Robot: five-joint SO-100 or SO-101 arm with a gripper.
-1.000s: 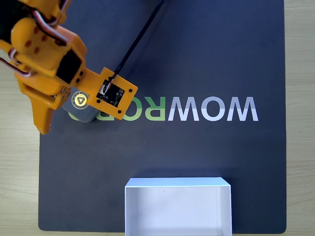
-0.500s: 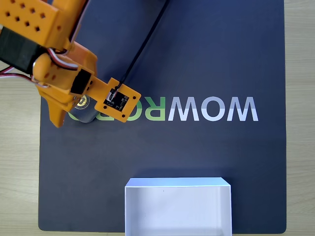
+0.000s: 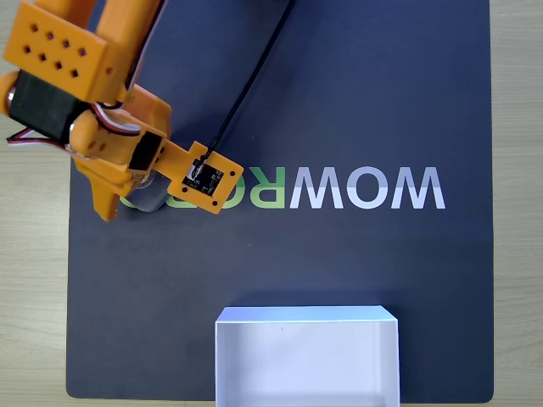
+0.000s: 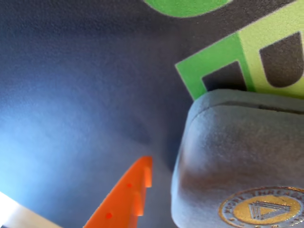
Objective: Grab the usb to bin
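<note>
Usb case (image 3: 146,197), grey, lies on the dark mat (image 3: 339,102) directly beneath the orange gripper (image 3: 127,191), which covers most of it in the fixed view; a sliver of its body shows under the arm, at the left end of the printed lettering. White bin (image 3: 306,318) sits well apart from the gripper, at the mat's lower edge, with nothing inside it. The mat rests on a wooden desk (image 3: 34,297).

Wrist view: the case (image 4: 228,161), emblem uppermost, lies flat on the mat, with one orange gripper finger (image 4: 128,199) just beside its edge and apparently not touching. The second finger is unseen, but the gripper is open, though how wide cannot be judged.

Progress: approach made; grasp, lift, carry and release remain.
</note>
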